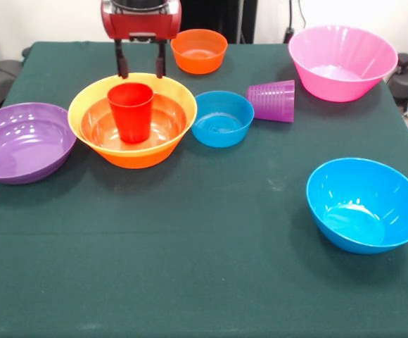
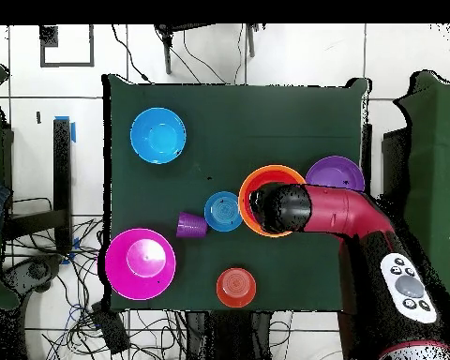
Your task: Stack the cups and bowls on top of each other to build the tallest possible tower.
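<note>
The tower is a large orange bowl (image 1: 135, 159) with a red-orange bowl (image 1: 97, 128) nested in it and a red cup (image 1: 131, 110) upright inside. My gripper (image 1: 141, 65) hangs open and empty just above and behind the red cup. A purple cup (image 1: 271, 101) lies on its side beside a small blue bowl (image 1: 222, 118). A purple bowl (image 1: 22, 141), a small orange bowl (image 1: 199, 51), a pink bowl (image 1: 341, 62) and a large blue bowl (image 1: 366, 204) stand apart. The light blue cup is out of view. In the overhead view my arm (image 2: 327, 211) covers most of the tower (image 2: 266, 171).
The dark green cloth-covered table (image 1: 190, 267) has open room at its front middle. In the overhead view cables lie on the floor (image 2: 97, 319) beside the table, and dark furniture (image 2: 435, 150) stands off the table's right side.
</note>
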### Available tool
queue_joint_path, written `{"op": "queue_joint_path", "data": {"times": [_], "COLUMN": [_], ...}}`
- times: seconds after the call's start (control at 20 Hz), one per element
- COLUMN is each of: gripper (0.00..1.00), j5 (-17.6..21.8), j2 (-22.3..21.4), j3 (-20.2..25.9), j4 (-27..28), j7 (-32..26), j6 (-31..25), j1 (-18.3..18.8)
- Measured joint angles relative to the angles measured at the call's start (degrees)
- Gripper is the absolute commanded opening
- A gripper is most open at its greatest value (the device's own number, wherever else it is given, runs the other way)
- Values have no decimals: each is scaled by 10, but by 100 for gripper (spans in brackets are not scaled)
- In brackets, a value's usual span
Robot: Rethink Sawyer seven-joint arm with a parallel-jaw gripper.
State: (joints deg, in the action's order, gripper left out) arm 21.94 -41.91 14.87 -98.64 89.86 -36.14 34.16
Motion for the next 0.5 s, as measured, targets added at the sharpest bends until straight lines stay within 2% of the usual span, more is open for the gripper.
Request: {"op": "queue_joint_path", "data": {"times": [0.2,0.5], "gripper": [100,100], "j5": [-16,-38], "j2": [-4,25], "j3": [9,45], "j4": [25,60], "j7": [0,0], "j6": [-22,18], "j1": [4,16]}}
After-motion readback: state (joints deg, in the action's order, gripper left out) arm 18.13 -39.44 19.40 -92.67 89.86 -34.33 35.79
